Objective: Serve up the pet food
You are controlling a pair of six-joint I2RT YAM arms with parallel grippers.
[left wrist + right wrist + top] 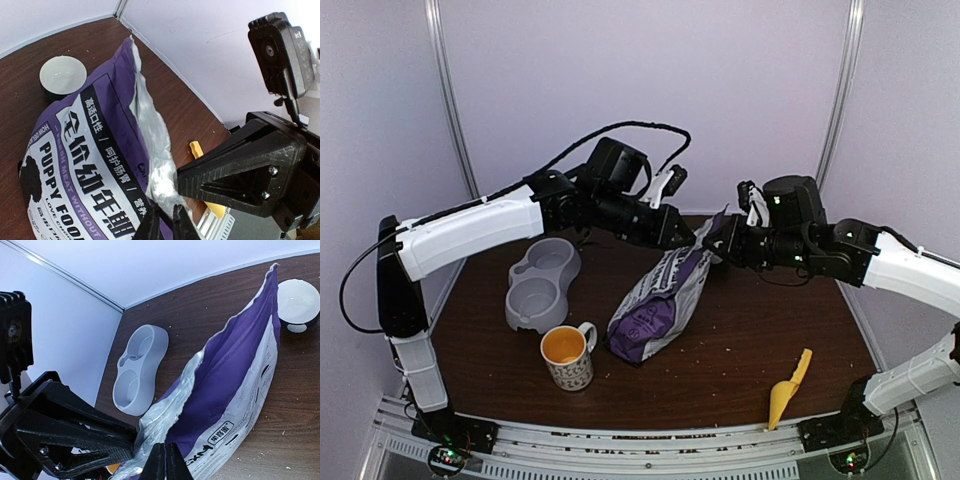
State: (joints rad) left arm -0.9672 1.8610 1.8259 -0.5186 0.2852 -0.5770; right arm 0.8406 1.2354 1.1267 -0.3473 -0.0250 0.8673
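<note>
left arm (pixel 470 232): white shells, black joints | cable (pixel 610 128): black, looped overhead | right arm (pixel 912 268): same colours (white forearm, black wrist) | bases (pixel 448 455): black, green lights

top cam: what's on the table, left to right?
grey double bowl → purple food bag → yellow scoop. The mug is left out: it sits in front of the bowl and overlaps its span.

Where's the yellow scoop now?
From above, the yellow scoop lies on the table, at its near right edge by the right arm base, apart from the purple bag.
</note>
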